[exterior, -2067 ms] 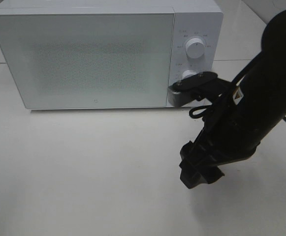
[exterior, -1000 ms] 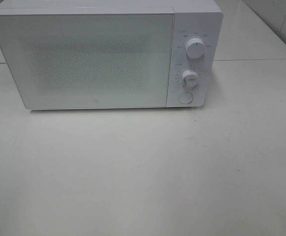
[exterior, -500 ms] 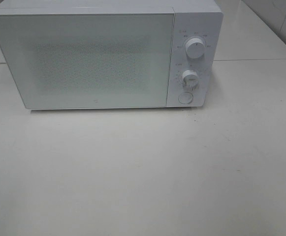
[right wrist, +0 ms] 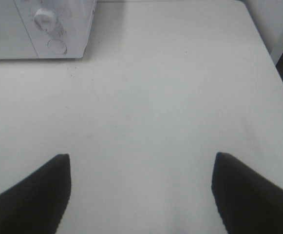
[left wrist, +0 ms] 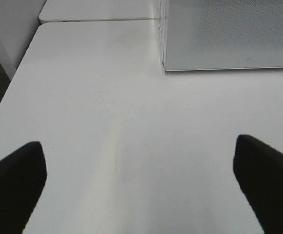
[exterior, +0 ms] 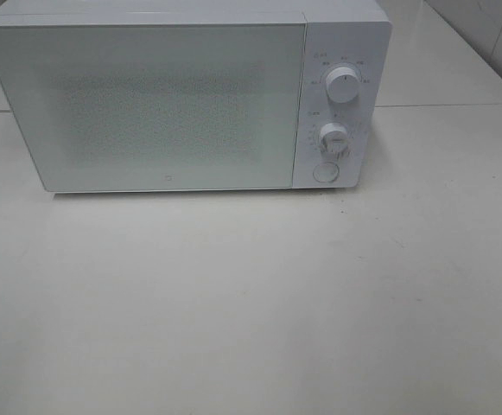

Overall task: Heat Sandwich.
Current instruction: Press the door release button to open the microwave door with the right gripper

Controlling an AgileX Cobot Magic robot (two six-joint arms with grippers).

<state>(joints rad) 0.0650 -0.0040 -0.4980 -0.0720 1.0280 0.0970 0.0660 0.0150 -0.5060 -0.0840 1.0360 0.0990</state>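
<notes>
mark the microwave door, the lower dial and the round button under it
microwave door (exterior: pixel 160 108): exterior high view, middle of its speckled window.
lower dial (exterior: pixel 333 138): exterior high view, centre of the knob.
round button (exterior: pixel 325 172): exterior high view, centre of its face.

The boxy white microwave (exterior: pixel 337 35) has a smooth, satin shell that looks like plastic. Its door panel (exterior: pixel 147 108) is glassy with a fine speckled grain. The white tabletop (exterior: pixel 251 303) is smooth, softly sheened and faintly scuffed. The fingers (left wrist: pixel 14 185) of the left gripper (left wrist: pixel 139 141) and right gripper (right wrist: pixel 141 156) are matt black.
</notes>
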